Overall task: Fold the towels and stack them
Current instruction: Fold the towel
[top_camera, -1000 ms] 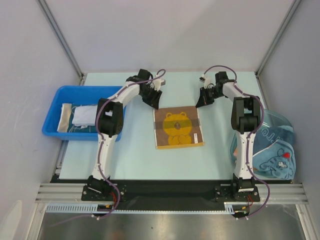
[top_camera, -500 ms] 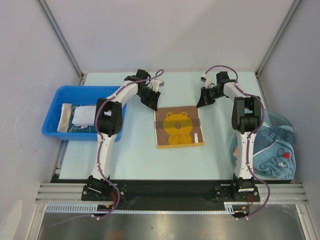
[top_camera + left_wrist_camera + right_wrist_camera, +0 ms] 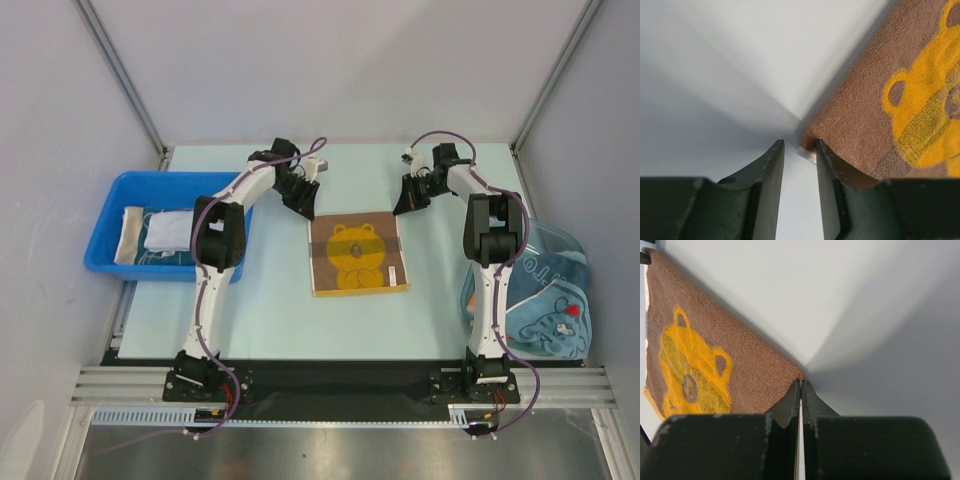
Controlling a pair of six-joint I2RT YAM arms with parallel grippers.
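The brown bear towel (image 3: 357, 256) lies flat in the middle of the worktop (image 3: 270, 310). It looks light and limp, best pinched at its far corners. The left claw (image 3: 799, 145) is slightly parted and empty beside one. The right claw (image 3: 801, 382) is closed at the other, and I cannot tell if it nips cloth.

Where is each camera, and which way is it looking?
Top external: above and behind the arms, looking down on the table; both arms show.
Left wrist: on the left arm, looking past the left gripper at the table.
Right wrist: on the right arm, looking past the right gripper.
All three see the brown bear towel.
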